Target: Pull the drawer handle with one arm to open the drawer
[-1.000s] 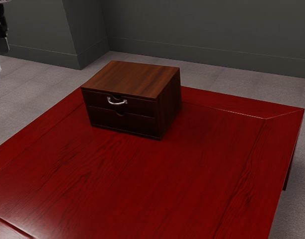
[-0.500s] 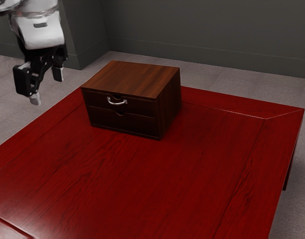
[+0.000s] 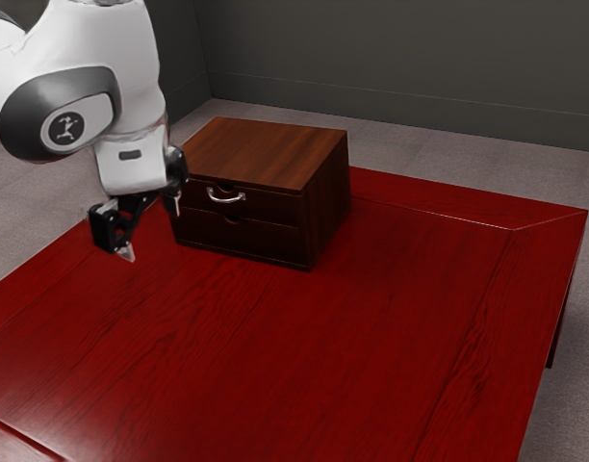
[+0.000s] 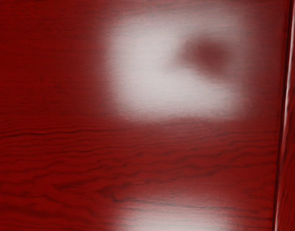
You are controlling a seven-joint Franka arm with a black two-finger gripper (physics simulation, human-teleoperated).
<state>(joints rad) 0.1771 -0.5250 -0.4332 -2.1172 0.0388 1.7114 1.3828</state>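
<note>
A small dark-wood cabinet stands on the red table, toward its back left in the exterior view. Its upper drawer looks flush with the front and carries a curved metal handle. A second drawer front lies below it. My gripper hangs open just off the cabinet's front left corner, a little above the tabletop, pointing down. One finger is out over the table; the other is close to the upper drawer's left end. The handle is free, to the gripper's right in the exterior view.
The wrist view looks straight down on the red tabletop with a pale blurred reflection and a board seam at one side. A raised border runs along the table's right side. Grey floor and dark walls surround it.
My arm has swung in from the exterior view's upper left, moving down and right, until the open gripper hangs by the cabinet's front left corner. The cabinet has not moved.
</note>
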